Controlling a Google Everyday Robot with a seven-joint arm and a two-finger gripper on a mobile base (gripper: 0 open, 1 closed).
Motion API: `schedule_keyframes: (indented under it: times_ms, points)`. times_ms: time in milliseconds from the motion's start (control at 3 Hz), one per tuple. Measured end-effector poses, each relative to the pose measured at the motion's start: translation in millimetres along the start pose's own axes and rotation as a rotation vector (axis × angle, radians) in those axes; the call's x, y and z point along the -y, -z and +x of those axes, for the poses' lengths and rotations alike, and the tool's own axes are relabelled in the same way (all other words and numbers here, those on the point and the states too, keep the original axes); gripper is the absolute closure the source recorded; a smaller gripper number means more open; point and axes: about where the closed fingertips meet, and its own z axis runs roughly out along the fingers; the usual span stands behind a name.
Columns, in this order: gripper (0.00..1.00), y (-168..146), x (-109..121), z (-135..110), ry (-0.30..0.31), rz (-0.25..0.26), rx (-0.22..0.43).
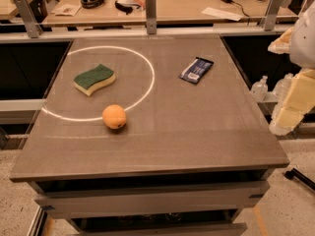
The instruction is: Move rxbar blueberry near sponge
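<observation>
The rxbar blueberry (196, 70), a flat dark navy bar with a white label patch, lies on the table's back right part. The sponge (94, 79), green on top with a pale yellow body, lies at the back left inside a white circle line. The two are well apart. My gripper (288, 112) shows as pale yellow and white shapes at the right edge of the view. It is off the table's right side, right of the bar and nearer to me, and touches nothing.
A round orange fruit (114, 116) sits on the grey table (197, 141), in front of the sponge on the circle line. Plastic bottles (259, 88) stand beyond the right edge. A railing with metal posts (150, 11) and a cluttered desk lie behind.
</observation>
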Motion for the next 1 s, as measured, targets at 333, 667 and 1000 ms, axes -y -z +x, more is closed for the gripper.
schedule_keyframes:
  times_ms: [333, 667, 1000]
  points:
    - [0.00, 1, 2, -1, 0.007, 0.001, 0.005]
    - [0.00, -3, 15, -6, 0.077, -0.032, 0.025]
    - [0.00, -14, 40, -16, 0.208, -0.070, 0.073]
